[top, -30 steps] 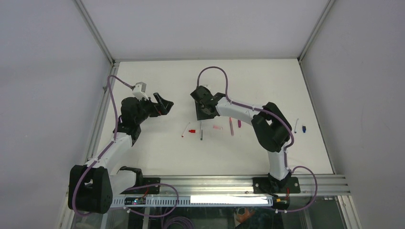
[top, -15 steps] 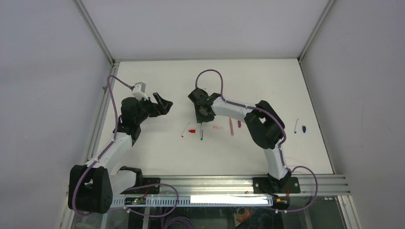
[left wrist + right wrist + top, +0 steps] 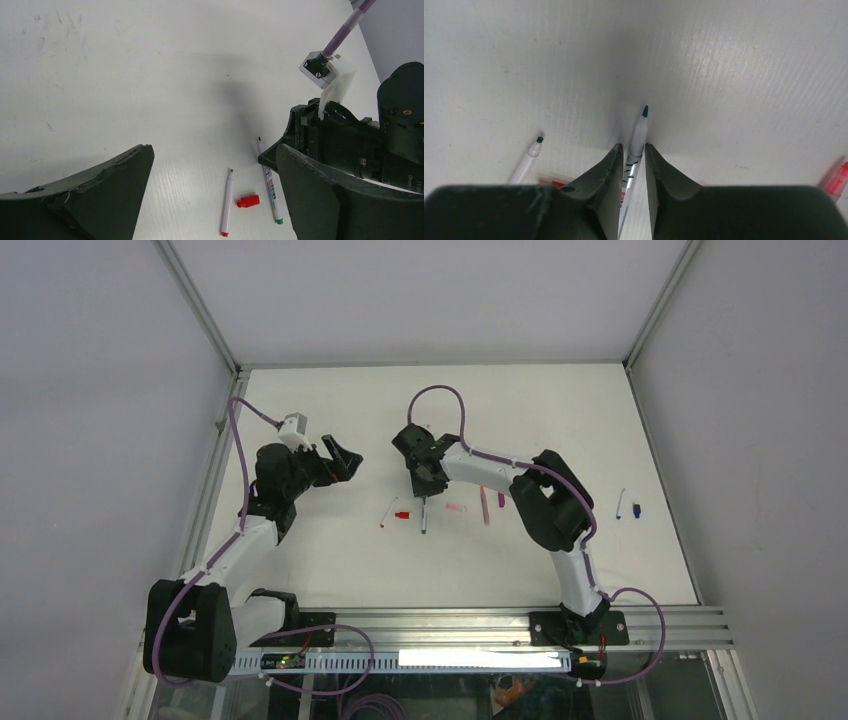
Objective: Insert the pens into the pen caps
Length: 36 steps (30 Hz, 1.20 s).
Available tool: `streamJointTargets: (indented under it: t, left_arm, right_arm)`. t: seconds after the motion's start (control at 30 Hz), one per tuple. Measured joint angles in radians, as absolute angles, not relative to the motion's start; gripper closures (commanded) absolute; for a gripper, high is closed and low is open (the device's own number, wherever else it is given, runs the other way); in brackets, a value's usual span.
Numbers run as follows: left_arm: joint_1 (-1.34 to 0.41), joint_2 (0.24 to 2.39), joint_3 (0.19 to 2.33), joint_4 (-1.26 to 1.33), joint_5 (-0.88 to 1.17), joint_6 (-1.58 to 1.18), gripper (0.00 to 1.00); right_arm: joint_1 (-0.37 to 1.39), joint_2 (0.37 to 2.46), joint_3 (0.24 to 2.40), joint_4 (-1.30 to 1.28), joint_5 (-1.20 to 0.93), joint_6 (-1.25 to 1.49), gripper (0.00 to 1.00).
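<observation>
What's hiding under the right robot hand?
A white pen lies on the table between the right gripper's fingers, with its dark tip poking out. The wrist view shows more of its barrel between those fingers.

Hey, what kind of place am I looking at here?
Most likely a robotics lab test cell: a white table boxed in by plain grey panels, two robot arms bolted to an aluminium rail, and marker pens laid out.
</observation>
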<state>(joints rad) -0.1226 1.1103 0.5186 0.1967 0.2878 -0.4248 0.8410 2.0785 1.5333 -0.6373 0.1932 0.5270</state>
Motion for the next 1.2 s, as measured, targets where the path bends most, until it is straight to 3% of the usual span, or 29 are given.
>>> streamJointTargets:
  t: [0.4,0.57,0.93,1.2]
  left_arm:
    - [-0.123,1.118,0.519,0.182,0.288,-0.424,0.01]
    - [-0.123,1.120,0.519,0.169,0.288,-0.418,0.01]
    - [-0.123,1.120,0.519,0.156,0.288,-0.407,0.01]
    - [-0.123,1.119,0.517,0.178,0.319,-0.407,0.02]
  right_arm:
    - [0.873,2.106,1.580,-0.707,0.252,0.514,0.76]
    - [0.886,2.112,1.591,-0.721,0.263,0.514,1.00]
    - [0.888,2.116,1.596,-0.726,0.270,0.514,1.00]
    - [0.873,2.020,1.433,-0.563,0.237,0.517,1.00]
